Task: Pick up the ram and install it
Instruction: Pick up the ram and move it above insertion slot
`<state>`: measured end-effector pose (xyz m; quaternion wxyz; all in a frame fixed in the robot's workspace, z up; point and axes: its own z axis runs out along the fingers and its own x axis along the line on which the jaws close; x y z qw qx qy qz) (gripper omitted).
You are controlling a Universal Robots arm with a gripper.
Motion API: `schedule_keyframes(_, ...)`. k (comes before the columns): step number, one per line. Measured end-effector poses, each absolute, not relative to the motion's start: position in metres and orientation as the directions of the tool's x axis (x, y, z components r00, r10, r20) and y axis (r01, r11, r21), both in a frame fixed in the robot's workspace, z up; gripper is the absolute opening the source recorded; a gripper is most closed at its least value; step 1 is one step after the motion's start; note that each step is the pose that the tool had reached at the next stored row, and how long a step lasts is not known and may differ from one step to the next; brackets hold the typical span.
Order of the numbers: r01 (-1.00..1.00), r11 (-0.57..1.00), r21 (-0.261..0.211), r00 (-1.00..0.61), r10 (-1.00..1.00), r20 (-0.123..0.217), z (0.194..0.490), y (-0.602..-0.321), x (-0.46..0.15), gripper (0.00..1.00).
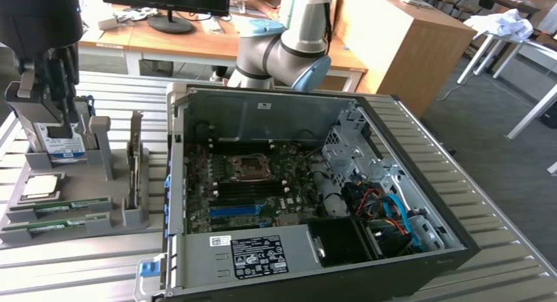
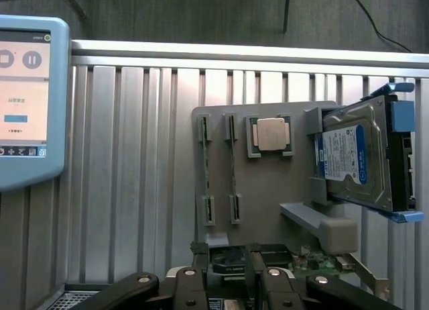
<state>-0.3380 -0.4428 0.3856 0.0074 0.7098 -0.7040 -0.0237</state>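
Hovering over the tray (image 2: 268, 189), the gripper (image 2: 228, 257) has its fingers spread and empty; two ram sticks (image 2: 206, 166) lie slotted beside the processor (image 2: 271, 134).

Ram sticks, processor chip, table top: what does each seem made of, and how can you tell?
Ram sticks: green circuit-board laminate, matt, seemingly. Processor chip: likely a metal lid, dull silver sheen. Table top: probably aluminium, pale grey ribbed slats catching light.

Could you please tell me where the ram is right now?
Both ram sticks sit slotted in the grey tray at the exterior view's left, beside the processor chip, outside the computer case.
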Motion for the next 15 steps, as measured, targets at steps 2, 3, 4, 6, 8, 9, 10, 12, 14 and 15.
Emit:
schedule_keyframes(2,-0.999,-0.009,0.044,0.008,-1.000,-0.023,0.3855,-0.4433,-0.3382,0.36)
schedule_keyframes(3,-0.999,-0.009,0.044,0.008,-1.000,-0.023,0.3854,-0.4436,-0.3384,0.36)
schedule_keyframes(4,-0.999,-0.009,0.044,0.008,-1.000,-0.023,0.3853,-0.4438,-0.3385,0.36)
schedule_keyframes(6,-0.999,-0.009,0.044,0.008,-1.000,-0.023,0.3852,-0.4444,-0.3389,0.36)
schedule_keyframes(8,-0.999,-0.009,0.044,0.008,-1.000,-0.023,0.3850,-0.4449,-0.3394,0.36)
schedule_keyframes(9,-0.999,-0.009,0.044,0.008,-1.000,-0.023,0.3850,-0.4451,-0.3397,0.36)
schedule_keyframes(10,-0.999,-0.009,0.044,0.008,-1.000,-0.023,0.3850,-0.4453,-0.3400,0.36)
schedule_keyframes(12,-0.999,-0.009,0.044,0.008,-1.000,-0.023,0.3848,-0.4456,-0.3406,0.36)
schedule_keyframes(14,-0.999,-0.009,0.044,0.008,-1.000,-0.023,0.3846,-0.4457,-0.3414,0.36)
schedule_keyframes(15,-0.999,-0.009,0.044,0.008,-1.000,-0.023,0.3845,-0.4458,-0.3418,0.36)
